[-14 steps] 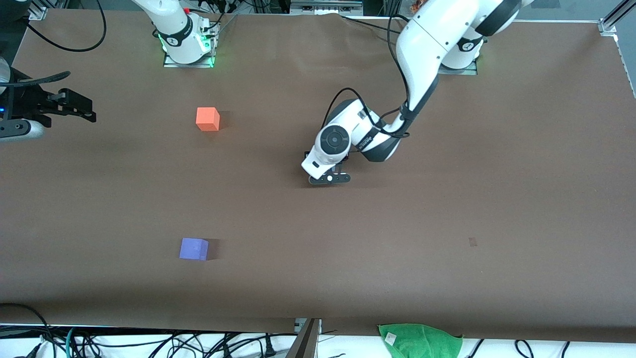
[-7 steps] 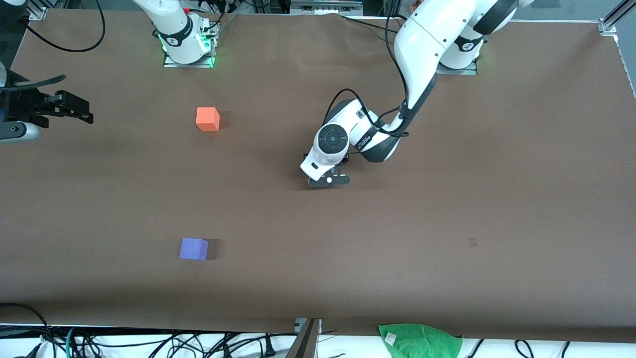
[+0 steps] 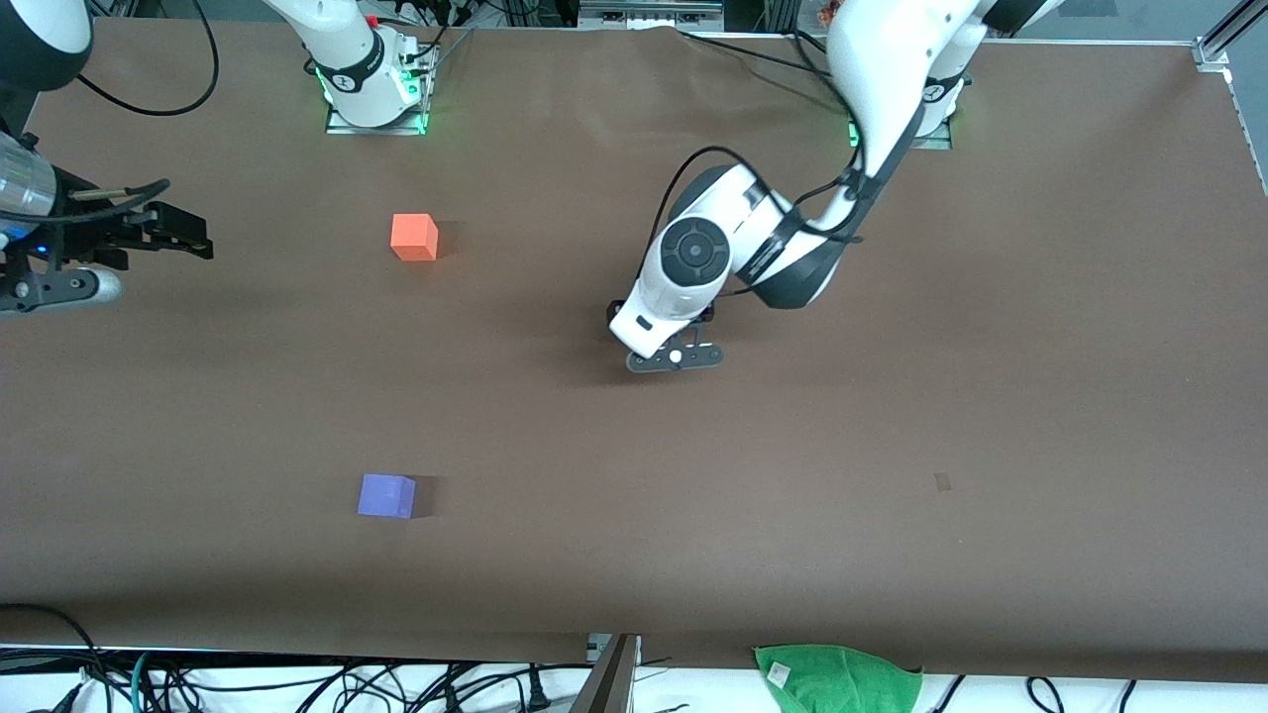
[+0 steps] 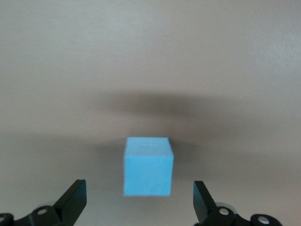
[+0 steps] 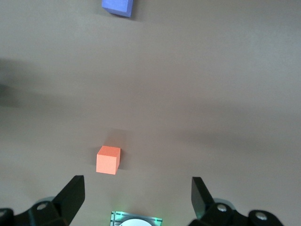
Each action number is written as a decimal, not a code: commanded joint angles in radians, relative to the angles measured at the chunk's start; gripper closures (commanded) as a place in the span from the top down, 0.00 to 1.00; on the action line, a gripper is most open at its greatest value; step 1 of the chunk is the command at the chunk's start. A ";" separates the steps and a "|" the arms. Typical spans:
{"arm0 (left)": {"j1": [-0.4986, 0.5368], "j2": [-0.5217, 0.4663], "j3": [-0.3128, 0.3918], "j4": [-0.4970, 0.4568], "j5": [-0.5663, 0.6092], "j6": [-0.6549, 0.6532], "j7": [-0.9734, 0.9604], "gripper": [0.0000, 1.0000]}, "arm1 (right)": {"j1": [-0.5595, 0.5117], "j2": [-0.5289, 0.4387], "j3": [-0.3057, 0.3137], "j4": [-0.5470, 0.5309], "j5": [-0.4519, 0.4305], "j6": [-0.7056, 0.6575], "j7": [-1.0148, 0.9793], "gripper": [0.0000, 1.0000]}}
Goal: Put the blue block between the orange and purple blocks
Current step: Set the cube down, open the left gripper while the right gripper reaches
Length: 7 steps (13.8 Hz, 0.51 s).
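While spread wide, left pincer (image 4: 139,207) above blue block (image 4: 148,166), block between its fingers, untouched.

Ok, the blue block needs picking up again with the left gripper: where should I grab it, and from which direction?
Come straight down from above. The blue block sits flat on the table, a plain cube square to the open left gripper, apart from both fingers. Close on its two opposite side faces, about mid-height; nothing stands beside it to get in the way.
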<state>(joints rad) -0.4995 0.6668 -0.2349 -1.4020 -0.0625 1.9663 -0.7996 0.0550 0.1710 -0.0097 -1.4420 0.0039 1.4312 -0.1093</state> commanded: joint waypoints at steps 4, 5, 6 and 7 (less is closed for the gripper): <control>0.180 -0.157 0.000 -0.026 -0.042 -0.227 0.129 1.00 | 0.032 0.018 0.005 -0.015 0.004 -0.015 -0.004 1.00; 0.231 -0.173 -0.001 -0.025 -0.037 -0.257 0.143 1.00 | 0.042 0.021 0.005 -0.015 0.001 -0.017 -0.003 1.00; 0.277 -0.196 -0.001 -0.023 -0.034 -0.279 0.164 1.00 | 0.046 0.027 0.005 -0.015 -0.002 -0.017 0.002 1.00; 0.323 -0.220 0.003 -0.025 -0.034 -0.283 0.183 1.00 | 0.052 0.031 0.005 -0.017 -0.001 -0.015 0.009 1.00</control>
<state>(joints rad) -0.2567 0.5073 -0.2285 -1.4016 -0.0696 1.7121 -0.6711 0.0950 0.2062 -0.0051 -1.4471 0.0039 1.4220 -0.1097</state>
